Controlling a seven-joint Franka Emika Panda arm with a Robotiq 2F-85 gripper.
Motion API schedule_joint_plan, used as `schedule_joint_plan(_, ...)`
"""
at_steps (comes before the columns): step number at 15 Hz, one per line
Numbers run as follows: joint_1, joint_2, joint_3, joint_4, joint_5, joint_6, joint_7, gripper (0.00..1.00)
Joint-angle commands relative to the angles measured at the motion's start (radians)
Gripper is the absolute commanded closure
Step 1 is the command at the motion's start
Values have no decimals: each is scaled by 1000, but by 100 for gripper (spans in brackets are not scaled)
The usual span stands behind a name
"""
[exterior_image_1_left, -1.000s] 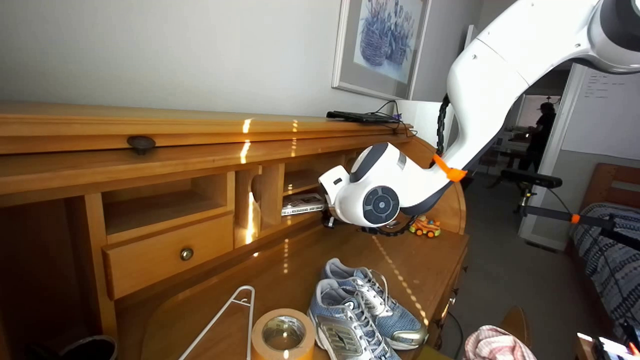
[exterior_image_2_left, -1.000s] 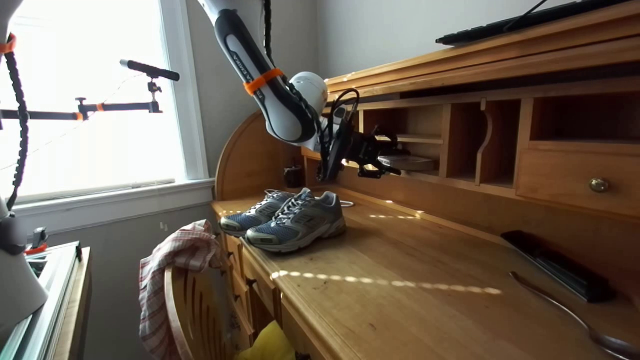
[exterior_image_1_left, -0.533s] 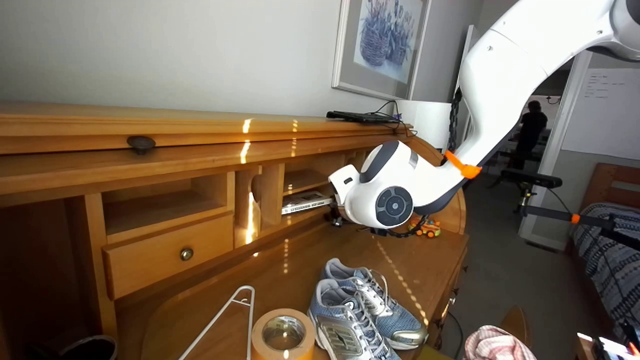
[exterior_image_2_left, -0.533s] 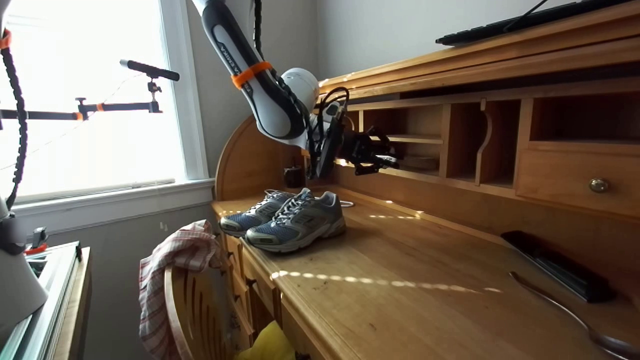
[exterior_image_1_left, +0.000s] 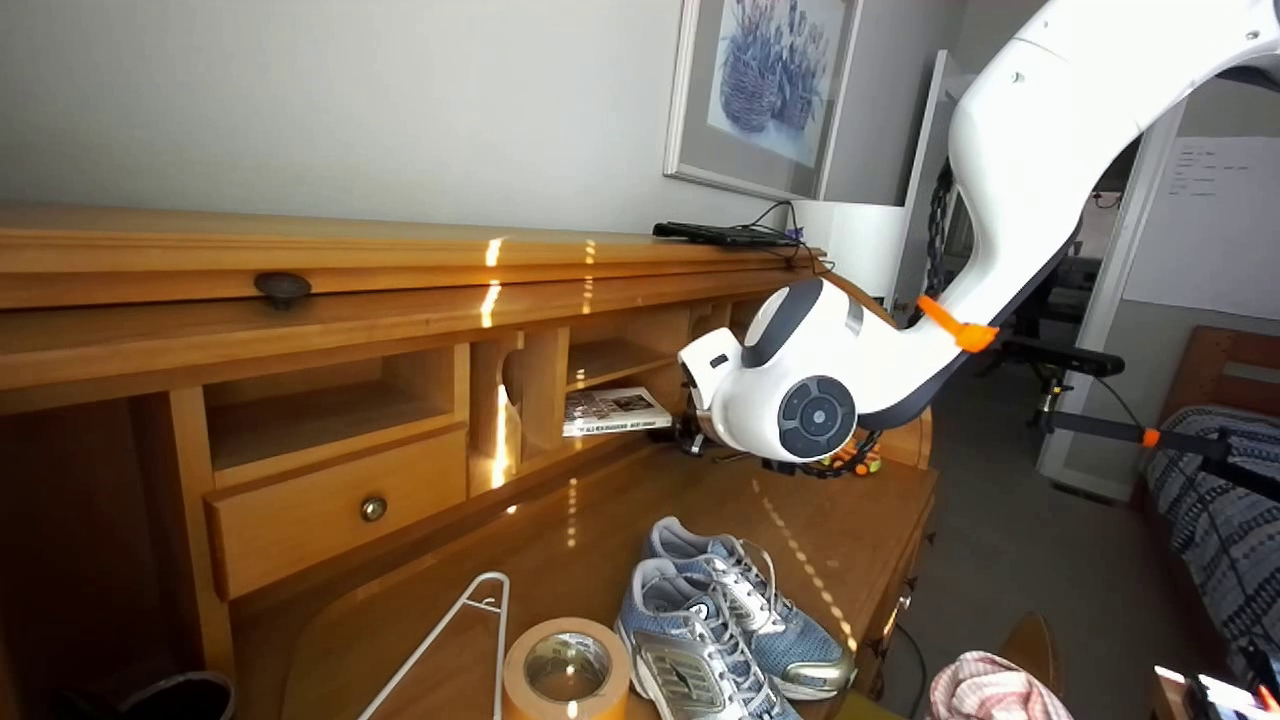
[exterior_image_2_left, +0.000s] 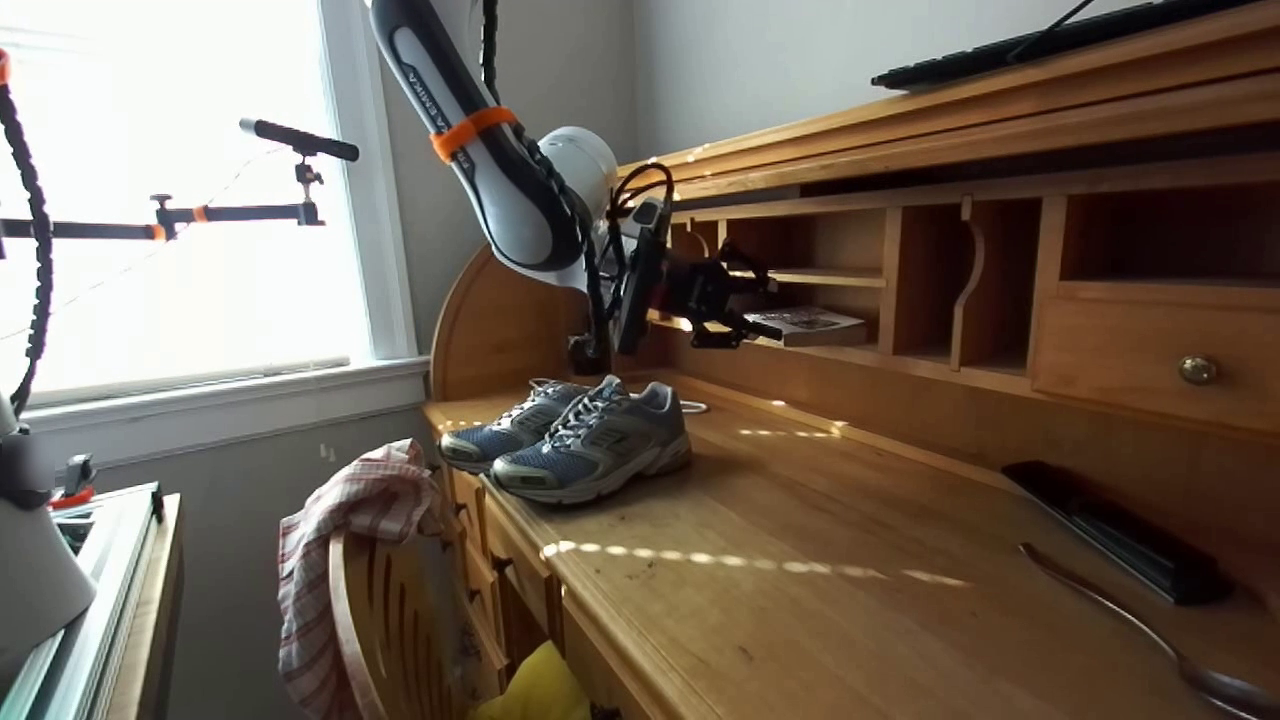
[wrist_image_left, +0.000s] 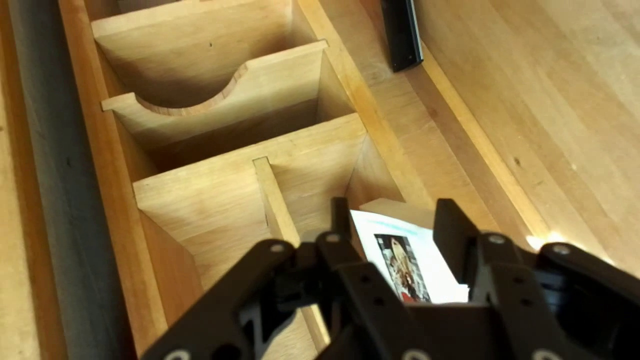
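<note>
Along a sun-streaked desk (exterior_image_2_left: 800, 640), with the gripper (wrist_image_left: 395, 220) spread partway, seemingly empty, close by the book (exterior_image_1_left: 617, 410) lying in the low cubby (exterior_image_2_left: 850, 298), beware of scraping the shelf (wrist_image_left: 278, 202) above or shoving the book askew through a tilted reach.

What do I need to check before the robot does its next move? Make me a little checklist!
1. Tool jaws apart: ok, the wrist view shows a gap between them.
2. Tool holding nothing: ok, the book lies in a cubby, not squeezed.
3. Tool not touching the book: cannot tell, they look very close in both exterior views.
4. Tool clear of the thin shelf above the book: cannot tell, the tool hides part of it.
5. Tool clear of the shoes: ok, they stand on the desk below it.
6. Tool easy to see: not ok in an exterior view, where the arm's white wrist covers most of it.
</note>
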Motion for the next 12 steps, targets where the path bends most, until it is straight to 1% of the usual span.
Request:
schedule_joint_plan(1,3,-39,-2,-57,-33,-29,44,84)
schedule_joint_plan(2,3,-45,-2,-64,-31,-28,43,93)
schedule_joint_plan(3,3,-51,-2,-71,-27,-28,43,99)
schedule_joint_plan(4,2,-62,-1,-83,-2,-18,33,100)
schedule_joint_plan(7,-4,-94,1,-115,92,15,3,100)
schedule_joint_plan(8,-7,-99,0,-119,139,31,-13,100)
schedule_joint_plan(9,-9,-105,0,-122,167,45,-7,100)
schedule_joint_plan(12,-19,-114,-3,-120,256,142,-14,100)
